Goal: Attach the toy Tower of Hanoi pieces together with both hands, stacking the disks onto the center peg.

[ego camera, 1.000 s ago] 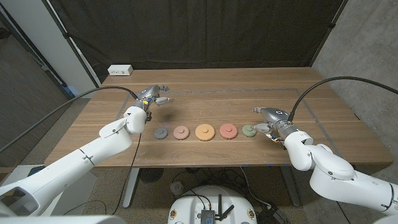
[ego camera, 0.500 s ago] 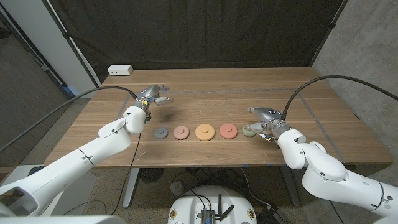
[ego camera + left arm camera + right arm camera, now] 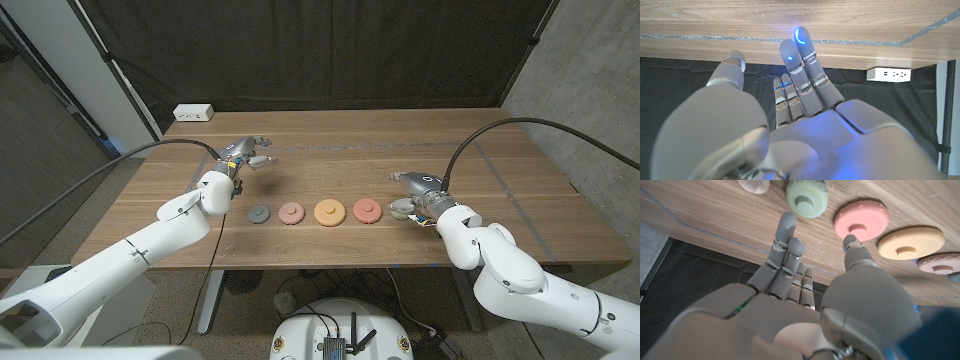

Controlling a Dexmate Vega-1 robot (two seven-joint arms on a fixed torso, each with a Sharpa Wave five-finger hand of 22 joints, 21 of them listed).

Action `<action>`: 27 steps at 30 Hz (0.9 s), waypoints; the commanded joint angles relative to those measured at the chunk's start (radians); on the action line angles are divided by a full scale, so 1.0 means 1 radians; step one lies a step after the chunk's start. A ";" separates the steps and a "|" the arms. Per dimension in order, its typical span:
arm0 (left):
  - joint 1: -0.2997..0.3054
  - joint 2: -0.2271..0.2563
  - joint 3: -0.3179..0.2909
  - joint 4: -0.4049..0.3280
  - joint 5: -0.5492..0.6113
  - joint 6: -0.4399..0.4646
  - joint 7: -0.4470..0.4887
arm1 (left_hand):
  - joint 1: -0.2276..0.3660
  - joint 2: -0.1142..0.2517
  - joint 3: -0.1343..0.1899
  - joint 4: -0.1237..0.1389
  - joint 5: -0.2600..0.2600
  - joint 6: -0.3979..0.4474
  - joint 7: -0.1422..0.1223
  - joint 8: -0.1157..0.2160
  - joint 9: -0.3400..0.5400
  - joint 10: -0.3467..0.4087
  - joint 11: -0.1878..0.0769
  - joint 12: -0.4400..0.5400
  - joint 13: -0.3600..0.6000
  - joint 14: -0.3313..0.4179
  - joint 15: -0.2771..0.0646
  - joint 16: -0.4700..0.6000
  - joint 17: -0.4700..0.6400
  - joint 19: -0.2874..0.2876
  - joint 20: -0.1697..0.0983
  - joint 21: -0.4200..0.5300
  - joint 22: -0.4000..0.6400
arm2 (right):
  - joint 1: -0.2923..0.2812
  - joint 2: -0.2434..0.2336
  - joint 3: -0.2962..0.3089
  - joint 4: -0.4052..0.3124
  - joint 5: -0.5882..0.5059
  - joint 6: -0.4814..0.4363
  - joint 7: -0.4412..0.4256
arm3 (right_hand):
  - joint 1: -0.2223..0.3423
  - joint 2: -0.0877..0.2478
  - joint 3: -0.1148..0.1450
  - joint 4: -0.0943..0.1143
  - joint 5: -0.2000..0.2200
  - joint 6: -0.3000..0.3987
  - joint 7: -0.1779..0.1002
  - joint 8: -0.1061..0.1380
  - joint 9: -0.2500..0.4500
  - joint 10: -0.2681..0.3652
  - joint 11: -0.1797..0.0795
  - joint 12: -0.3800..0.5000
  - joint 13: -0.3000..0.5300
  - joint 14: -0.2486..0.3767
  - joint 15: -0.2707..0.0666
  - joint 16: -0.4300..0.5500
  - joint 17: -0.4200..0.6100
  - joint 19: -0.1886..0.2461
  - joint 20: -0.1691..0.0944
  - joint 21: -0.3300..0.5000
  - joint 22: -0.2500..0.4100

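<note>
Disks: we count six in a row on the table (image 3: 340, 150): grey (image 3: 259, 213), pink (image 3: 291, 212), orange (image 3: 328, 211), red (image 3: 367, 209), green (image 3: 807, 197), whitish. Right hand (image 3: 410, 190) spread beside green; left hand (image 3: 250, 154) spread, holding nothing.

Six disks flat in row on table: grey (image 3: 259, 213), pink (image 3: 291, 212), orange (image 3: 329, 211), red (image 3: 367, 210), green (image 3: 807, 197), whitish. Green just beyond right fingers (image 3: 785, 242); red beside thumb tip.

Near the grey right hand (image 3: 790, 310) fingers (image 3: 785, 245) sit a green disk (image 3: 807, 197), a pink-red disk (image 3: 861, 220), an orange disk (image 3: 911, 242) and a brown wooden table (image 3: 715, 220).
</note>
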 commanded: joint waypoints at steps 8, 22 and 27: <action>0.007 0.004 -0.011 0.006 -0.006 -0.016 0.008 | -0.001 0.008 -0.005 -0.001 0.006 0.015 0.001 -0.003 0.003 0.012 -0.002 -0.002 0.003 -0.005 -0.054 0.010 0.001 -0.006 -0.092 0.011 -0.001 | 0.027 0.088 -0.039 0.023 -0.140 0.006 0.130 | 0.011 0.000 -0.010 -0.005 -0.007 -0.019 0.008 -0.007 -0.001 -0.017 0.000 0.000 -0.006 -0.005 -0.105 0.000 -0.006 -0.014 -0.102 0.014 -0.013; 0.010 0.005 -0.017 0.017 -0.015 -0.033 0.011 | -0.001 0.011 -0.008 -0.001 0.007 0.013 0.000 -0.005 0.003 0.015 -0.002 -0.003 0.006 -0.004 -0.054 0.018 -0.002 -0.009 -0.093 0.019 -0.007 | 0.057 0.160 -0.069 0.054 -0.270 0.010 0.276 | 0.016 0.000 -0.016 -0.003 -0.011 -0.038 0.017 -0.009 -0.003 -0.024 0.003 0.004 -0.012 -0.003 -0.105 0.005 -0.010 -0.024 -0.102 0.024 -0.024; 0.009 0.005 -0.017 0.022 -0.016 -0.038 0.010 | -0.001 0.012 -0.009 -0.001 0.008 0.014 -0.001 -0.005 0.003 0.015 -0.002 -0.004 0.006 -0.005 -0.054 0.020 -0.002 -0.010 -0.094 0.021 -0.008 | 0.061 0.184 -0.072 0.062 -0.318 0.009 0.338 | 0.017 0.001 -0.020 -0.002 -0.013 -0.050 0.018 -0.011 -0.004 -0.024 0.005 0.006 -0.015 -0.010 -0.104 0.000 -0.020 -0.026 -0.102 0.030 -0.028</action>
